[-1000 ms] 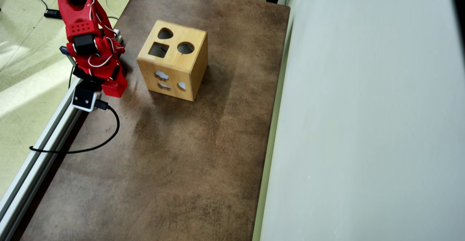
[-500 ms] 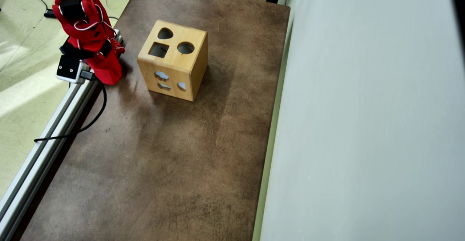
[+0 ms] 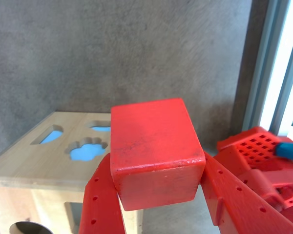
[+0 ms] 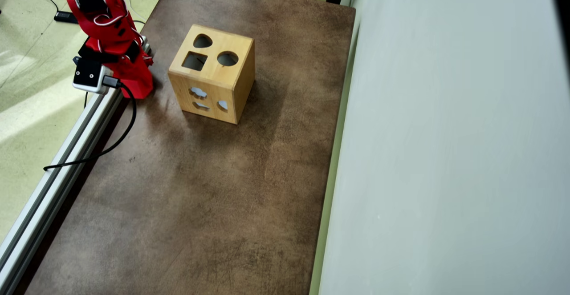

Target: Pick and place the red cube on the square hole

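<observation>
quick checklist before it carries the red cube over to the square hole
1. Cube held: the red cube sits between the fingers in the wrist view: ok.
2. Square hole unblocked: ok.
3. Wooden box upright on the table: ok.
4. Cube over the hole: the gripper is left of the box in the overhead view: not ok.
5. Cube edges square with the hole: cannot tell.

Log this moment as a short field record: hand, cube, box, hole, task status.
hand: hand shut on the red cube, one finger on each side in the wrist view
red cube: red cube held off the table, not in the box
wooden box: wooden box upright on the brown table, beside the arm
square hole: square hole in the box top, empty
status: cube not yet over the hole
</observation>
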Controlling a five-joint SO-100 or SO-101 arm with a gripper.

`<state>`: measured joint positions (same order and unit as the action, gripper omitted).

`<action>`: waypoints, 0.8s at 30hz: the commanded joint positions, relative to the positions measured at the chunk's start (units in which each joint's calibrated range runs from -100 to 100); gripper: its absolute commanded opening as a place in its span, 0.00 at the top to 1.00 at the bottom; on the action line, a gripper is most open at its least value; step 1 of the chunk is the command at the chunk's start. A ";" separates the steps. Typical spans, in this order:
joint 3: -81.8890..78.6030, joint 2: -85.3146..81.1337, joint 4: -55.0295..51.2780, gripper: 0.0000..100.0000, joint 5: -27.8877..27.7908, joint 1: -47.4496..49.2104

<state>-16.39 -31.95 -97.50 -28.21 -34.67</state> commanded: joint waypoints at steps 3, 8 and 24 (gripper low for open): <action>1.45 -2.83 -0.65 0.82 5.13 6.07; 1.45 -6.22 -0.57 0.82 7.62 8.97; 1.54 -9.45 -0.57 0.82 14.70 18.78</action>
<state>-16.39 -39.75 -97.50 -14.68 -18.29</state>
